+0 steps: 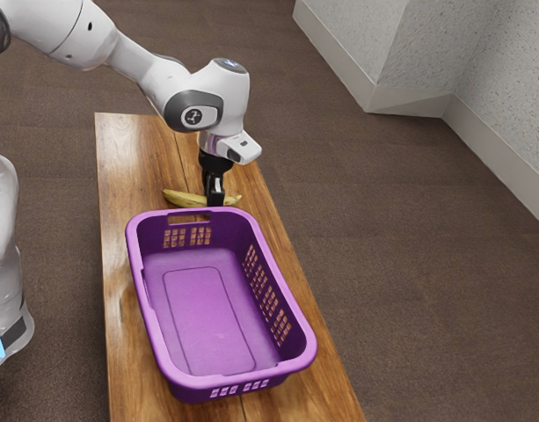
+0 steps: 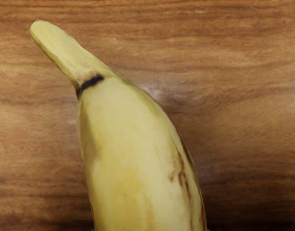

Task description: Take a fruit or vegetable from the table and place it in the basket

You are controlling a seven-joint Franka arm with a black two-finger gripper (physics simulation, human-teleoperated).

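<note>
Banana under hand, ends jutting out, near basket

The wrist view's edge cuts off the banana (mid-body, mind).

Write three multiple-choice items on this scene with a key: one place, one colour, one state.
1. Where is the banana?
A) inside the basket
B) outside the basket, at the gripper
C) on the floor

2. What colour is the basket?
A) green
B) white
C) purple

3. What state is the banana in?
A) whole, in its peel
B) peeled
C) sliced

Key:
1 B: the exterior view shows it past the basket's rim, by the gripper.
2 C: rim, walls and bottom are all purple.
3 A: the wrist view shows yellow skin with dark marks.
</note>
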